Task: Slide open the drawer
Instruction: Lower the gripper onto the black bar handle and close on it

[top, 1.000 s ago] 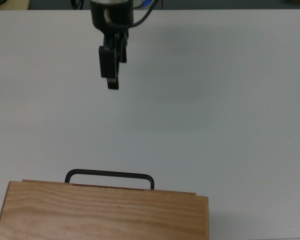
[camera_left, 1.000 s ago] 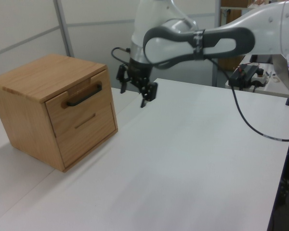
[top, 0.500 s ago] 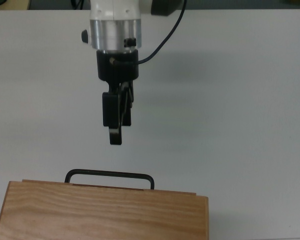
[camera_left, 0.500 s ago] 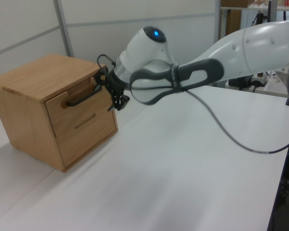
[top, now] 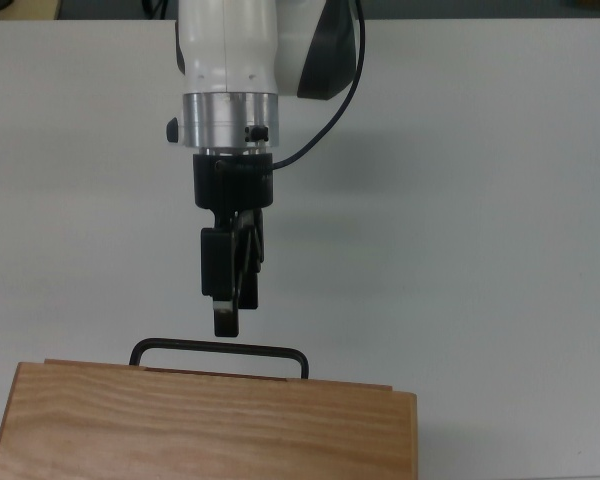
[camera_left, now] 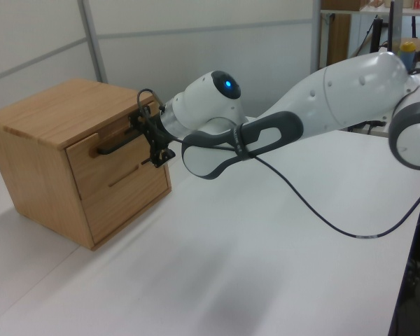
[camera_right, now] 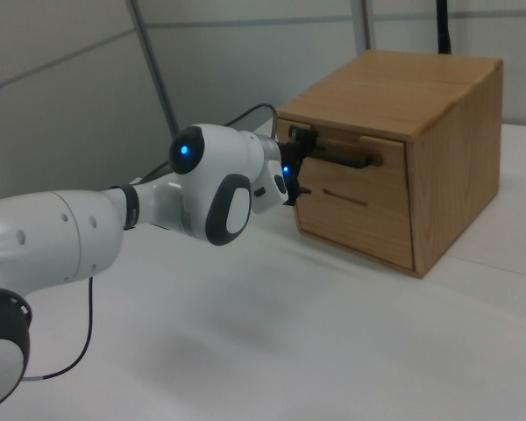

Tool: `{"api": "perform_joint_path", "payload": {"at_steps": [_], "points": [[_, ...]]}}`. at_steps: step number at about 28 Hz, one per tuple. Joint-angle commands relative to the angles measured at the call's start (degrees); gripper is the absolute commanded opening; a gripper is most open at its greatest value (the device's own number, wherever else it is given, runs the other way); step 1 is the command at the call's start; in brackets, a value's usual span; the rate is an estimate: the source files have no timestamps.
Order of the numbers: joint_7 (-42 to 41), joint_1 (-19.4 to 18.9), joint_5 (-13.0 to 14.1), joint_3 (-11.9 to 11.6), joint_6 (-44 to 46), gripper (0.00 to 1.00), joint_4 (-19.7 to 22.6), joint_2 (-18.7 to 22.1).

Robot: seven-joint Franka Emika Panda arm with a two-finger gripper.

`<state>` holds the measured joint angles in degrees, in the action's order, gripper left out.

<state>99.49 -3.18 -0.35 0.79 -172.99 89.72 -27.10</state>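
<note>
The drawer (camera_left: 84, 157) is the upper front panel of a light wooden cabinet (top: 205, 425), and it sits pushed in. Its thin black bar handle (top: 220, 347) sticks out from the front. My gripper (top: 226, 322) hangs just in front of the handle's middle, fingertips a short gap from the bar in the top view. In the left view the gripper (camera_left: 152, 136) stands open, one finger above and one below the handle (camera_left: 119, 142). The right view shows the gripper (camera_right: 296, 165) in front of the handle (camera_right: 346, 159) on the drawer (camera_right: 390, 162).
The cabinet stands on a white table (top: 460, 250). A lower drawer front with a slot grip (camera_left: 124, 175) sits under the upper one. My arm's black cable (camera_left: 322, 217) loops over the table. A grey wall panel (camera_left: 42, 35) rises behind the cabinet.
My gripper has moved across the table toward the cabinet, from well away to right in front of the handle. The drawer has not moved.
</note>
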Motion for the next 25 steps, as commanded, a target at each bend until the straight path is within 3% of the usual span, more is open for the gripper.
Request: {"api": "perform_joint_path", "payload": {"at_steps": [1,5,8,12,14,25], "points": [[-0.7,-0.16,0.09,-0.52,-4.89,0.94,-4.38,-3.92],[-2.11,-0.07,0.17,-0.61,-8.22,0.91,-5.61,-5.41],[-2.81,0.1,0.17,-0.7,-9.11,0.72,-5.88,-5.5],[-3.08,0.36,0.09,-0.7,-9.2,0.31,-5.88,-5.5],[-3.16,0.45,0.09,-0.7,-9.2,0.03,-5.88,-5.5],[-4.39,0.72,0.0,-0.7,-9.12,0.0,-5.35,-6.12]]}}
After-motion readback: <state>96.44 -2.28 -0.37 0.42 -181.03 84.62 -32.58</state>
